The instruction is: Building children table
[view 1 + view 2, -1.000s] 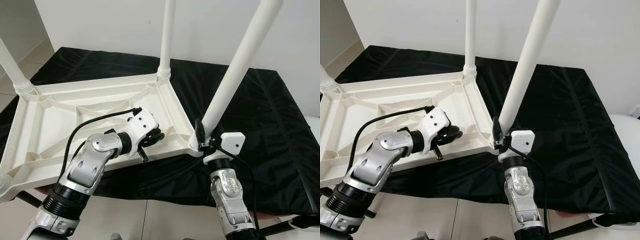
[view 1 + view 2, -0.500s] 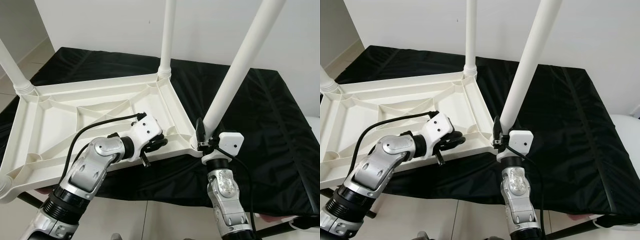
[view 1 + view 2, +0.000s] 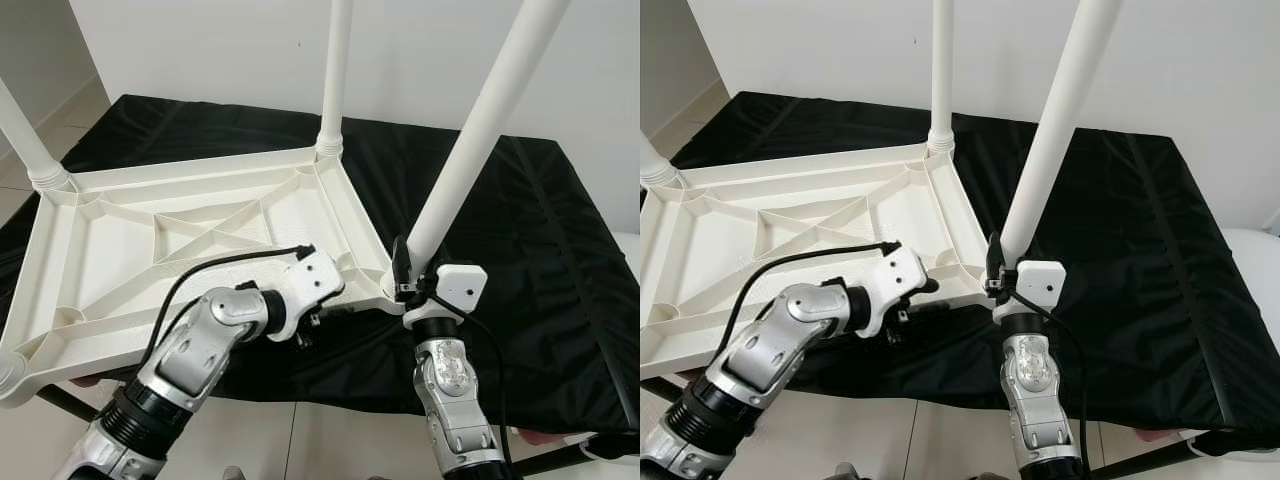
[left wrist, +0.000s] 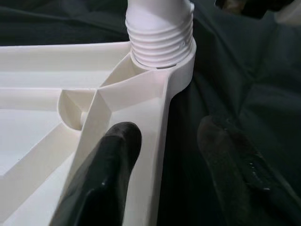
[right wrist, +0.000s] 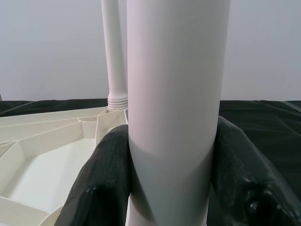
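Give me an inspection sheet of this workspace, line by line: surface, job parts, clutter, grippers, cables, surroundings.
Surface: black cloth-covered platform, wrinkled, extending to the right.
Job's things: upside-down white ribbed plastic tabletop lying on the cloth, its near-left end overhanging the edge; white tubular plastic legs stand in the far-left, far-right and near-right corner sockets.
Clutter: nothing seen.
Grippers: right gripper has its jaws shut on the near-right leg, just above the socket. Left gripper has its jaws open, straddling the tabletop's rim near that same threaded socket, one finger inside, one outside.
Cables: black cable loops over the left forearm; another runs down the right forearm.
Surroundings: white wall behind; pale tiled floor below.
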### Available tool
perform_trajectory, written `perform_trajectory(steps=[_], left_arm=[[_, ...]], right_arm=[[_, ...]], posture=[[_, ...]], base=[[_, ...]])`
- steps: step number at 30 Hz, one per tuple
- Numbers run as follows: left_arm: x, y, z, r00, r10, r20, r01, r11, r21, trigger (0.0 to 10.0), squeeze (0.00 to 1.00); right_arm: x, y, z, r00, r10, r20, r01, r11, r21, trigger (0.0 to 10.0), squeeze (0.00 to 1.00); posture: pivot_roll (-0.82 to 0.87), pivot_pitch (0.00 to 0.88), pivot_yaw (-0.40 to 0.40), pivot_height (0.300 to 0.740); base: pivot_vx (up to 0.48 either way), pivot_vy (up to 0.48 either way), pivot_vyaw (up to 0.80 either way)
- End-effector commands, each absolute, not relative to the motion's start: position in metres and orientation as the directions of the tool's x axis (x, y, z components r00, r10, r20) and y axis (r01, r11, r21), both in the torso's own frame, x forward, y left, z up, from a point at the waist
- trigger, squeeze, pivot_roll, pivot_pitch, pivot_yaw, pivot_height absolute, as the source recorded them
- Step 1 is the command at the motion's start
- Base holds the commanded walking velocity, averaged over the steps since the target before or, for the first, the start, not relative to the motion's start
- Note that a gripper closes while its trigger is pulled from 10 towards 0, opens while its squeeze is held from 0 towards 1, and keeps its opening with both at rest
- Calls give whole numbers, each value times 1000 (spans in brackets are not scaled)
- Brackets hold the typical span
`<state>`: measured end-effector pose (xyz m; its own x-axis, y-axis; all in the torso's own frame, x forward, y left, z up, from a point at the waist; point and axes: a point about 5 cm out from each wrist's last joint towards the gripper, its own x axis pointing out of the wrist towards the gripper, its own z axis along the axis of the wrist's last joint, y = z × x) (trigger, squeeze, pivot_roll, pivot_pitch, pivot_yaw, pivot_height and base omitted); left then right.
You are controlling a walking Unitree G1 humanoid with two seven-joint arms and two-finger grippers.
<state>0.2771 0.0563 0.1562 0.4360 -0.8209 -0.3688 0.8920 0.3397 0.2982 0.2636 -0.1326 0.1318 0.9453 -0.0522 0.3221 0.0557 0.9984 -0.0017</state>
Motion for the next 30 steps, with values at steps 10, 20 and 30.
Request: perform_trajectory(steps=[10, 20, 30], left_arm=[[286, 61, 133, 462, -729, -505, 885, 344, 313, 10000, 0], [290, 65, 126, 469, -686, -557, 883, 368, 292, 2039, 0], [296, 70, 130, 493, -677, -546, 869, 417, 268, 0, 0]], right_arm=[[252, -156, 82, 984, -169, 59, 173, 982, -73, 10000, 0], [252, -156, 82, 984, -170, 56, 174, 982, -74, 10000, 0], [250, -156, 81, 983, -174, 53, 178, 981, -76, 10000, 0]], posture=[[-65, 79, 17, 740], [-65, 81, 19, 740], [-67, 83, 22, 740]], base=[[0, 0, 0], [0, 0, 0], [0, 0, 0]])
